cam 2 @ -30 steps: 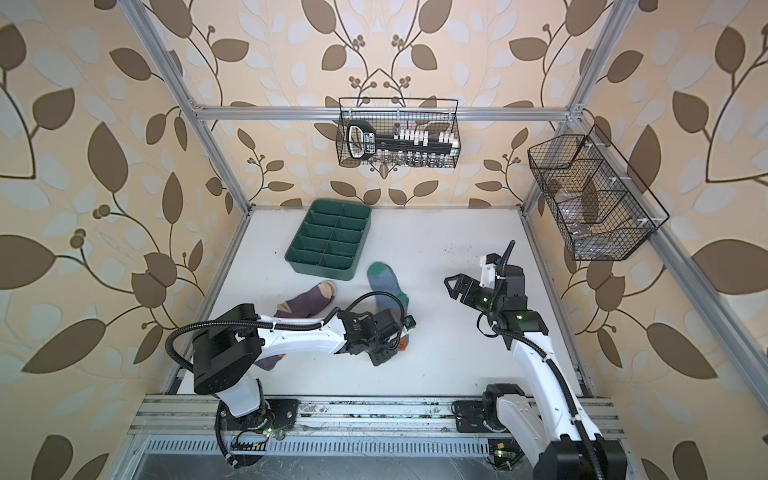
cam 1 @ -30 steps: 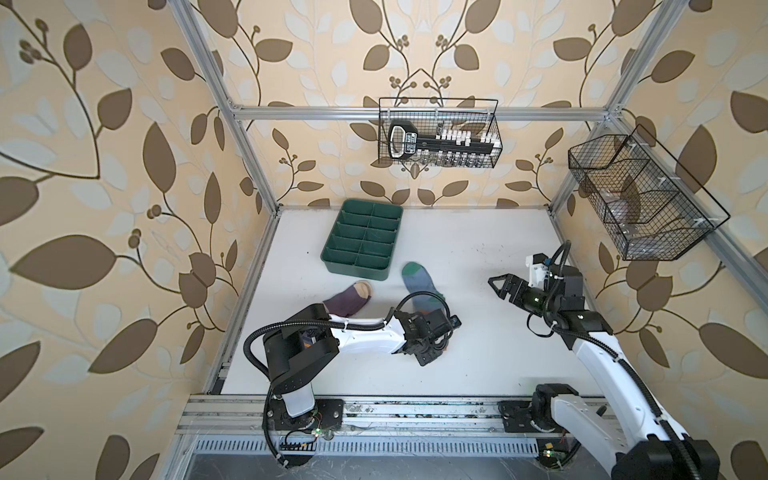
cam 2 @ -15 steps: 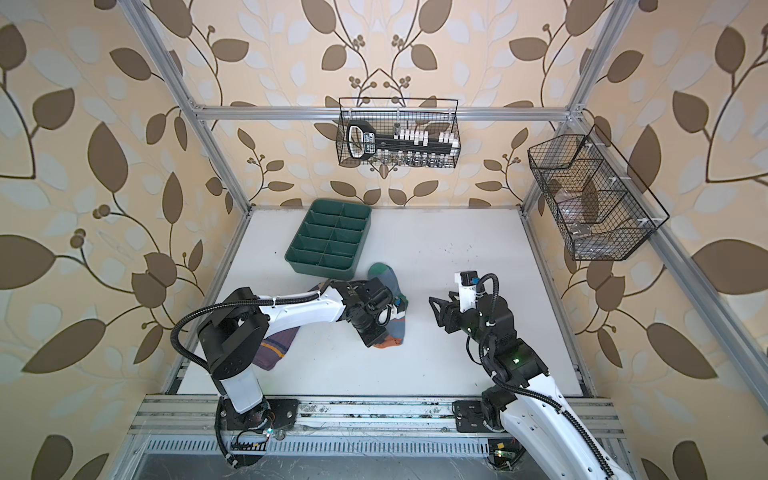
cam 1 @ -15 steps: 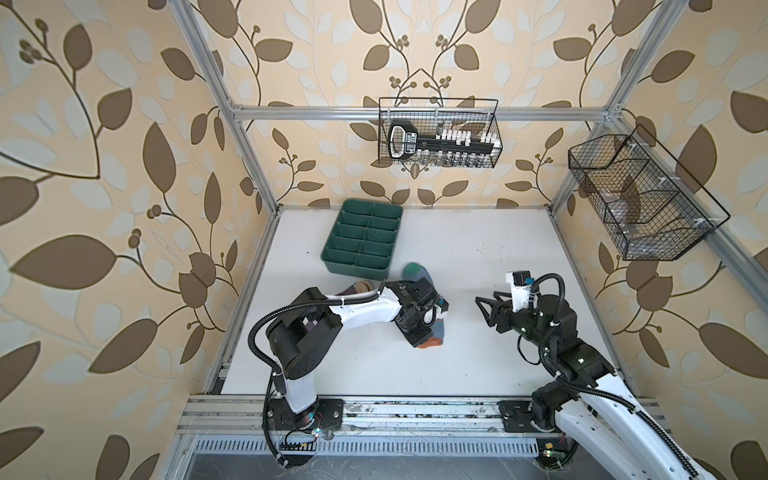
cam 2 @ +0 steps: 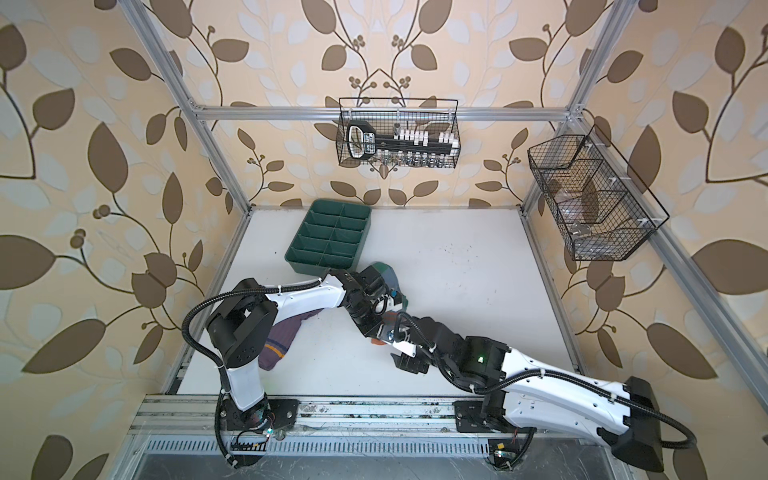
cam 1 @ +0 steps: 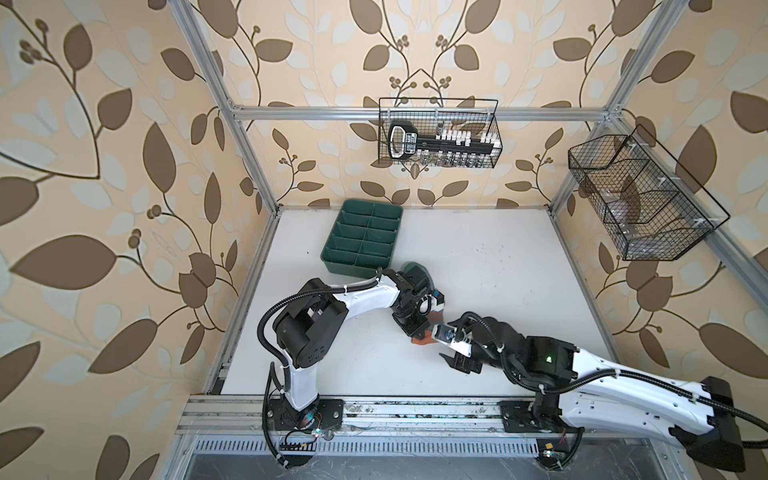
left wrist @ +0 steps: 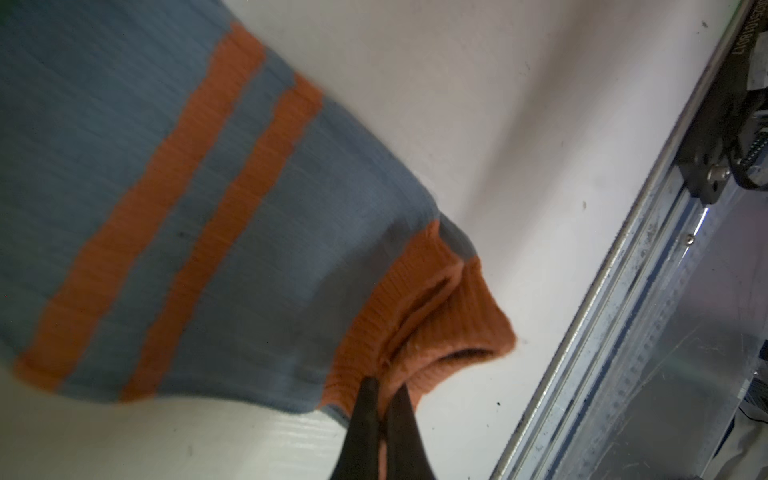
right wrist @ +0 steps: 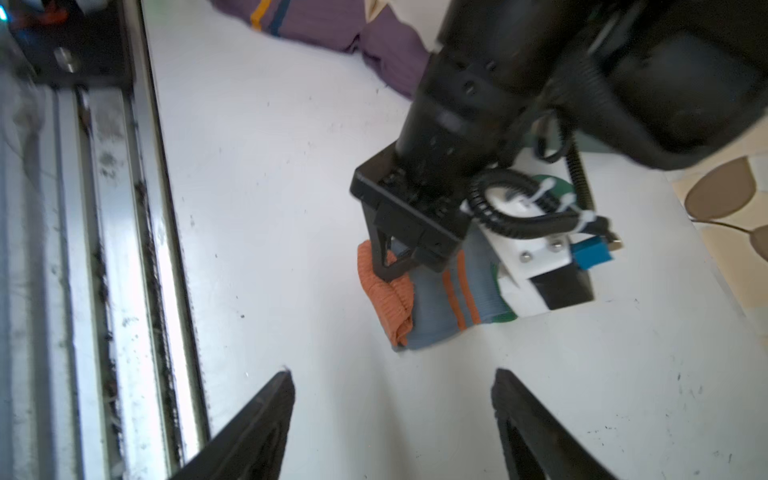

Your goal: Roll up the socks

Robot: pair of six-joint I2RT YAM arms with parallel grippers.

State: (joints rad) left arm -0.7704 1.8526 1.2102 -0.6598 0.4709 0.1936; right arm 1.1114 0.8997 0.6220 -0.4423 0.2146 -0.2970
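The light blue sock [left wrist: 199, 216], with two orange stripes and an orange cuff [left wrist: 419, 320], lies on the white table. Its green toe [cam 1: 417, 269] points toward the tray, and the sock shows again in a top view [cam 2: 390, 275]. My left gripper [left wrist: 384, 388] is shut on the bunched cuff, seen in both top views [cam 1: 417, 330] [cam 2: 374, 330]. My right gripper [right wrist: 392, 384] is open and empty, just short of the cuff [right wrist: 384, 299] on the table [cam 1: 444, 348]. The purple sock [cam 2: 281, 337] lies partly under my left arm.
A green compartment tray [cam 1: 362, 237] stands at the back left, close to the blue sock's toe. Two wire baskets hang on the back wall [cam 1: 440, 139] and the right wall [cam 1: 642, 199]. The metal front rail [cam 1: 415, 411] runs along the near edge of the table.
My right arm has swung in from the right, up to the cuff end of the blue sock. The left gripper stays shut on the cuff and has shifted slightly.
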